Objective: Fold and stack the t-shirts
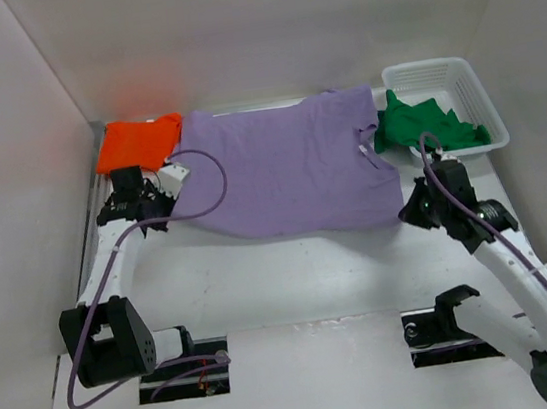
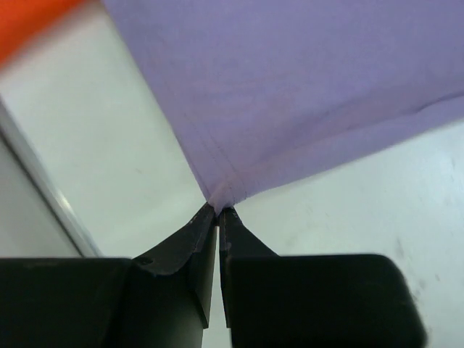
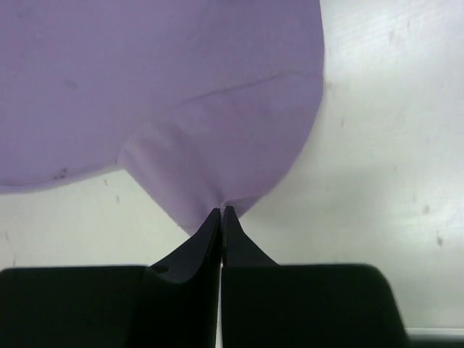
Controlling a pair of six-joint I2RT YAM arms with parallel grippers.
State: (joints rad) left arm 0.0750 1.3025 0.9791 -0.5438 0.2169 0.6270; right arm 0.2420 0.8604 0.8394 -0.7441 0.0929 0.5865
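On the desk, middle: lavender t-shirt spread flat, collar toward the right, hem toward the left.
Left pincer: clenched on the lavender t-shirt's near-left hem corner; the cloth draws to a point between the tips.
Right pincer: clenched on a fold at the lavender t-shirt's near-right edge.
Orange t-shirt: far-left corner, folded into a compact rectangle, touching the lavender t-shirt's far-left edge.
Green t-shirt: far right, crumpled, partly inside the basket and spilling over its left side.
Basket: white lattice, far-right corner.
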